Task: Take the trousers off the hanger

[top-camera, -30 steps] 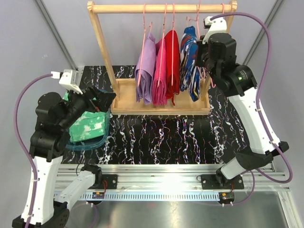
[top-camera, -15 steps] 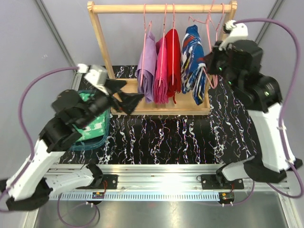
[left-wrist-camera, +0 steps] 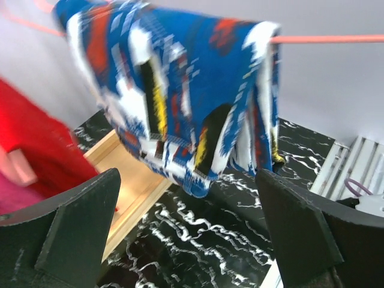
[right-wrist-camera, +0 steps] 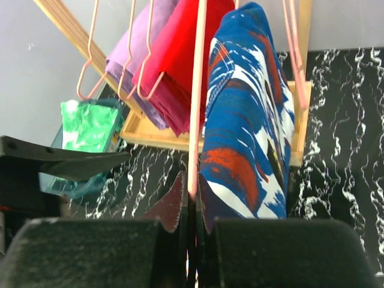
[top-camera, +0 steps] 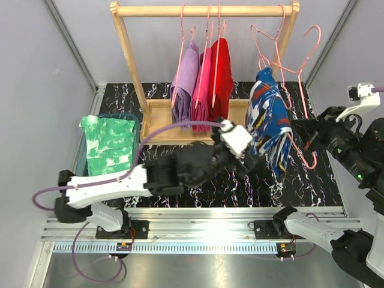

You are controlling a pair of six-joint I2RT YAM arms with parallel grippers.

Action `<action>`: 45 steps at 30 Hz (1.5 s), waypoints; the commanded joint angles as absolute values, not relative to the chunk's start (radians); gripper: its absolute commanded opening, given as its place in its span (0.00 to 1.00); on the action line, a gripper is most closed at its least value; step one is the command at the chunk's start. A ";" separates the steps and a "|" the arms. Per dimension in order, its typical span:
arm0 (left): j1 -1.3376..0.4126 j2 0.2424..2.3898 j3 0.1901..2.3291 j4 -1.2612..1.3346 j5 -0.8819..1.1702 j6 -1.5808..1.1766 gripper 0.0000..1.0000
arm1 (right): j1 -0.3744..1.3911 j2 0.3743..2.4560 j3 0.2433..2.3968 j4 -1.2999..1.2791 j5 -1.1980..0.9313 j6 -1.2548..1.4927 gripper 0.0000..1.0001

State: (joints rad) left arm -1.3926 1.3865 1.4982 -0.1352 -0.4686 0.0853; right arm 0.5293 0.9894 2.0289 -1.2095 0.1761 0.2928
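"Can you read any words or numbers here?"

"No. I see no words, numbers or signs that I can read."

"What about the blue trousers (top-camera: 269,120)? They have so many patches."

"Those are only white, red and yellow spots. They are not letters."

Right wrist view | right gripper (right-wrist-camera: 189,207) pinched closed on thin bar of pink hanger (right-wrist-camera: 197,90) | navy patterned trousers (right-wrist-camera: 246,120) draped over hanger, just right of bar | lilac pair (right-wrist-camera: 135,54) and red pair (right-wrist-camera: 180,54) hanging on wooden rack (right-wrist-camera: 156,139) behind | mint green trousers (right-wrist-camera: 87,126) lying far left
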 commanded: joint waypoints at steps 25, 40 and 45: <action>-1.468 1.807 1.922 0.057 -0.696 0.271 0.79 | 0.528 0.877 2.071 -1.074 0.023 0.350 0.00; -1.534 1.743 1.965 0.095 -0.934 0.371 0.00 | 0.528 0.807 1.712 -0.988 0.209 0.334 0.00; -1.549 1.654 1.970 0.100 -1.023 0.397 0.00 | 0.526 0.759 1.492 -0.939 0.203 0.371 0.00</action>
State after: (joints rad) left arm -1.5238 1.8122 1.9049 -0.0635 -0.9226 0.3569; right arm 0.5293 0.7830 1.5875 -1.0519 0.1650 0.3496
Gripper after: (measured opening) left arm 0.069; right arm 0.041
